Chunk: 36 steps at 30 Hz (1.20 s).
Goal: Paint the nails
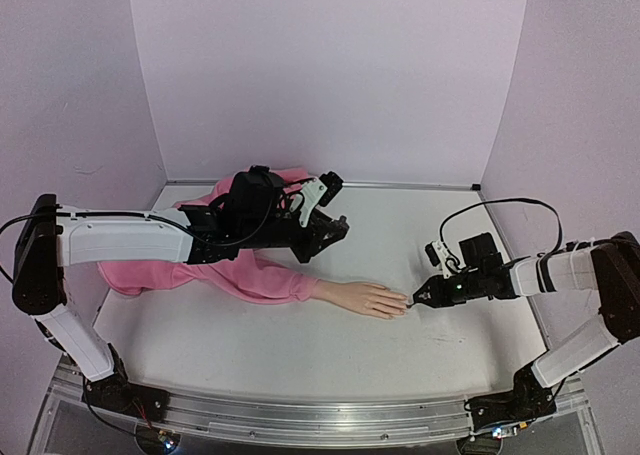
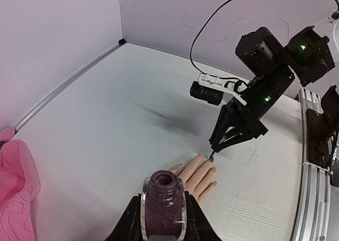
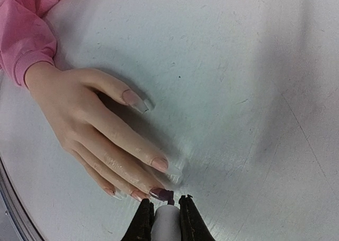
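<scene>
Right wrist view had the right gripper [image 3: 166, 212] clamped on the white brush cap [image 3: 167, 225], tip at the nails [image 3: 158, 193] of the mannequin hand [image 3: 79, 111] on the desk [image 3: 249, 66], so drift risked smearing skin; left gripper [image 2: 163, 222], clamped on the open polish bottle [image 2: 163, 198], risked spilling if tilted.

The nails [image 3: 159, 164] are long ovals on the fingertips of a pale hand [image 3: 69, 108] lying flat at the lower left of the right wrist view, most skin-pink with clear tips, and one dark purple nail [image 3: 158, 193] near the bottom edge.
</scene>
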Each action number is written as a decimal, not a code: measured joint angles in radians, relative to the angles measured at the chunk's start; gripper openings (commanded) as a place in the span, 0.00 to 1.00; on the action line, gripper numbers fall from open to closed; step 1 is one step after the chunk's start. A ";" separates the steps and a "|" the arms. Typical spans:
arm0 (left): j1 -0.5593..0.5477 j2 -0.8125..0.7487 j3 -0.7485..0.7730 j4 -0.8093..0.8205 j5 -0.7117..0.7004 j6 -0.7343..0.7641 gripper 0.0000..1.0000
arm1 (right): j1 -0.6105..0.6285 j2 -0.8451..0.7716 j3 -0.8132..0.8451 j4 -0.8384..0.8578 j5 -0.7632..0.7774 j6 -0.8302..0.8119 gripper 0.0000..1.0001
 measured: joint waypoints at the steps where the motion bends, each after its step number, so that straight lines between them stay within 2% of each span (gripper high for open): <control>1: 0.000 0.000 0.000 0.000 0.000 0.000 0.00 | 0.000 0.000 0.000 0.000 0.002 0.000 0.00; 36: 0.000 0.000 0.000 0.000 0.000 0.000 0.00 | 0.000 0.003 0.004 -0.024 0.033 0.008 0.00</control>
